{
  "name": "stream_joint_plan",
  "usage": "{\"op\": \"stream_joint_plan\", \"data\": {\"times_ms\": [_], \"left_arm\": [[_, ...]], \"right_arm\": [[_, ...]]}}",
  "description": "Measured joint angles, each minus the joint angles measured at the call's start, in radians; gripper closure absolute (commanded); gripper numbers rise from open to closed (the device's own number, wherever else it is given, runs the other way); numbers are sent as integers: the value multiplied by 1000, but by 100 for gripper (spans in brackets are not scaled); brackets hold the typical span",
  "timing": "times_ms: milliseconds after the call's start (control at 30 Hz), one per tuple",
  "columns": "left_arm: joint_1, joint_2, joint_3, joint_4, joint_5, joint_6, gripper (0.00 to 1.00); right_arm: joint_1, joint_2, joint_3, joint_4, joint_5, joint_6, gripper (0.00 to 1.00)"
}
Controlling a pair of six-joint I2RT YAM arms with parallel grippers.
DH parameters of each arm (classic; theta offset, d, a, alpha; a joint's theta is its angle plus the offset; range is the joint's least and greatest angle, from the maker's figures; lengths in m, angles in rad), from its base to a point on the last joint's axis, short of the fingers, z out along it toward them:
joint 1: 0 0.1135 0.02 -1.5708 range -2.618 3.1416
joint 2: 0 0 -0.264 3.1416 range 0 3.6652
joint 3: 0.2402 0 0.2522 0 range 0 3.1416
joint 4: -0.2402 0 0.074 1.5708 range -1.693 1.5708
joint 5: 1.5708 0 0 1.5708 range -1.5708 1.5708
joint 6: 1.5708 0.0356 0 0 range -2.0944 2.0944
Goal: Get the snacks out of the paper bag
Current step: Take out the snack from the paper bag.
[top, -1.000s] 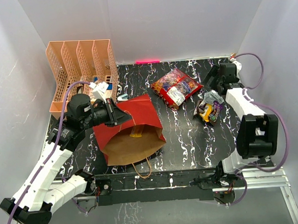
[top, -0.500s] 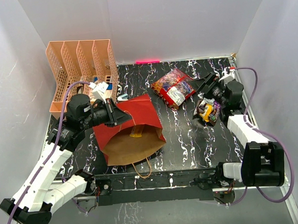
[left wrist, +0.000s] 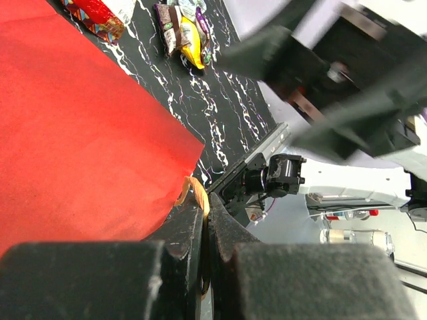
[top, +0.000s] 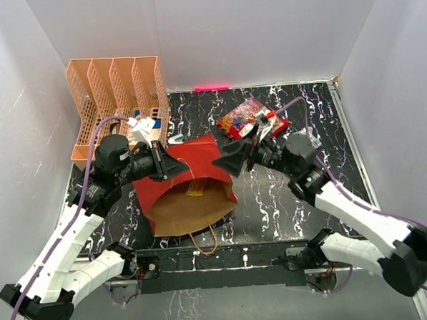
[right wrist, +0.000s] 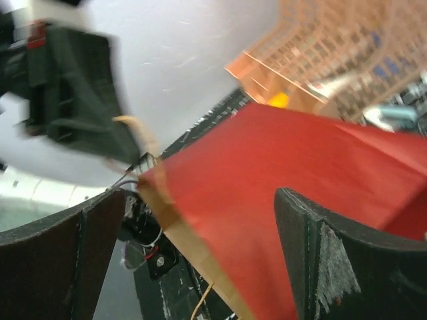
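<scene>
The paper bag (top: 194, 193) lies on its side, red outside, brown mouth facing the near edge; one tan handle (top: 203, 239) trails out in front. My left gripper (top: 172, 166) is shut on the other tan handle (left wrist: 197, 192) at the bag's upper rim. My right gripper (top: 224, 163) is open, just right of the bag's top corner, its jaws spread wide around the red side (right wrist: 280, 173). The red candy bag (top: 241, 119) lies behind the right arm, partly hidden. Small yellow, purple and brown packets (left wrist: 185, 30) show in the left wrist view; the right arm hides them from above.
A peach perforated file rack (top: 114, 101) stands at the back left, close behind the left gripper; it also shows in the right wrist view (right wrist: 327, 47). A pink stick (top: 211, 88) lies along the back wall. The black marbled table (top: 273, 207) is enclosed by white walls.
My right arm has swung from the far right edge, past the small packets, leftward to the paper bag's right corner. My left gripper and the bag have not moved.
</scene>
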Motion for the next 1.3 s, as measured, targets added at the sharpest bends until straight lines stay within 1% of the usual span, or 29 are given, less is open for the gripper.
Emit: {"op": "stream_joint_plan", "data": {"times_ms": [33,100,200,267,367,433,567,700,767,800,900,1000,1200,1300], "left_arm": [[0,0,0,0,0,1,100],[0,0,0,-1,0,4,100],[0,0,-2,2,0,4,100],[0,1,-2,3,0,4,100],[0,2,-2,7,0,4,100],[0,2,-2,6,0,4,100],[0,2,-2,5,0,4,100],[0,1,-2,0,-2,4,100],[0,2,-2,-2,-2,4,100],[0,3,-2,-3,-1,4,100],[0,6,-2,-9,-2,3,100],[0,5,-2,-8,-2,1,100],[0,5,-2,1,1,-9,100],[0,5,-2,3,5,-12,100]], "right_arm": [[60,-52,-3,-6,28,-64,2],[142,-137,-13,-5,60,-198,2],[257,-206,-28,-33,78,-439,2],[348,-217,-33,-70,106,-588,2],[467,-194,-40,-151,153,-794,2],[520,-154,-40,-196,191,-899,2],[607,-17,-37,-270,296,-1088,2],[661,92,-38,-292,380,-1227,2],[677,122,-49,-251,423,-1273,2],[682,135,-64,-205,448,-1298,2],[684,173,-91,-100,499,-1340,2],[684,235,-89,-38,525,-1372,2],[708,359,-59,-17,571,-1450,2],[718,416,-34,-12,612,-1441,2]]}}
